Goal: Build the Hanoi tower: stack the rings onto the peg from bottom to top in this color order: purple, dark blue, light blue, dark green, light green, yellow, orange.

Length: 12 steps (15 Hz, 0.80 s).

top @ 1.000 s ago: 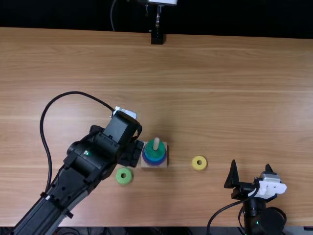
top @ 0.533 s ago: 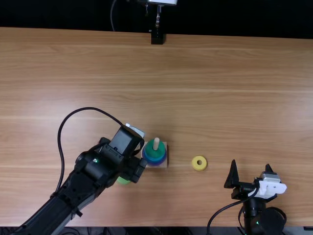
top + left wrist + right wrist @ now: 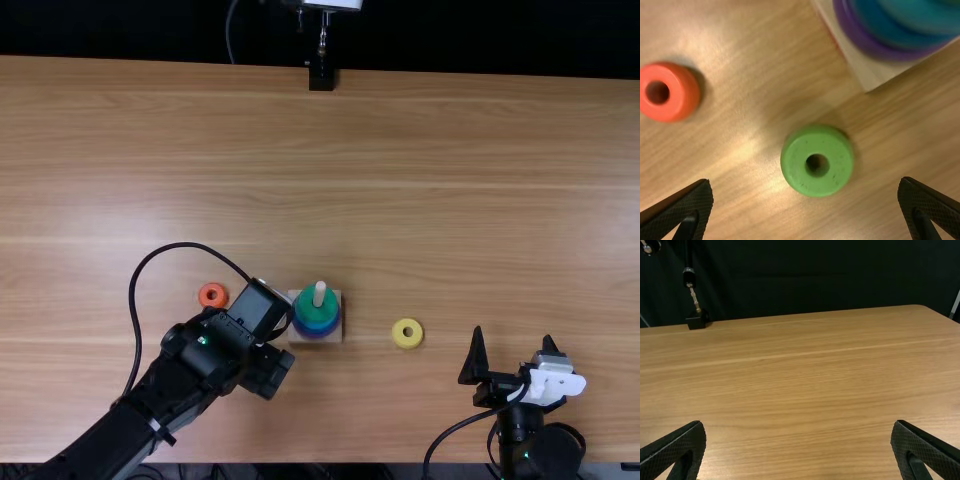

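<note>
OK, left gripper (image 3: 267, 371) wide open, empty; light green ring (image 3: 795, 165) on table, just ahead of the gap. Orange ring (image 3: 682, 94) and peg base (image 3: 871, 80) near it. Base cut off by left wrist view's edge. Stack: dark green ring (image 3: 312, 304) on top, blues hard to split, purple below. Yellow ring (image 3: 397, 334) apart. Right gripper (image 3: 514, 340) wide open, empty.

1. Orange ring (image 3: 204, 297): on the worktop (image 3: 450, 180), beyond and left of the jaws of the left gripper (image 3: 266, 372).
2. Peg (image 3: 319, 293), with a dark green ring (image 3: 306, 304) topping blue ones: beyond and right of those jaws.
3. Yellow ring (image 3: 398, 338): nearer the right gripper (image 3: 513, 342), whose jaws stand apart.
</note>
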### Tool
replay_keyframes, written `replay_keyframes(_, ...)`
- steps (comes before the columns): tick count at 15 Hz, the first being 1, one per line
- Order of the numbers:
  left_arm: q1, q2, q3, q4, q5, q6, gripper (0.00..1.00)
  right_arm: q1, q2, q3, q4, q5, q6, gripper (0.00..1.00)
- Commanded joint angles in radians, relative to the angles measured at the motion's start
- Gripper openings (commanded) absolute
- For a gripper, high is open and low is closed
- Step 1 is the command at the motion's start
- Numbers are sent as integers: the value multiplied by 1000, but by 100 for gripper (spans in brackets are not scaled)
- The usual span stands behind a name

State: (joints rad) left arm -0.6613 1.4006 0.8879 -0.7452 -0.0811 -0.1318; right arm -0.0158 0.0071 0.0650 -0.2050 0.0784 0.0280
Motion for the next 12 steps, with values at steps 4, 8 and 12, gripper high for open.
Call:
replay_keyframes(4,0,63,-18,13,6,1,100,-1,-7,-50,-61,14,3,100)
replay_keyframes(8,0,104,-18,14,6,1,100,-1,-7,-50,-61,14,3,100)
replay_keyframes(12,2,146,-17,14,6,3,100,-1,-7,-50,-61,14,3,100)
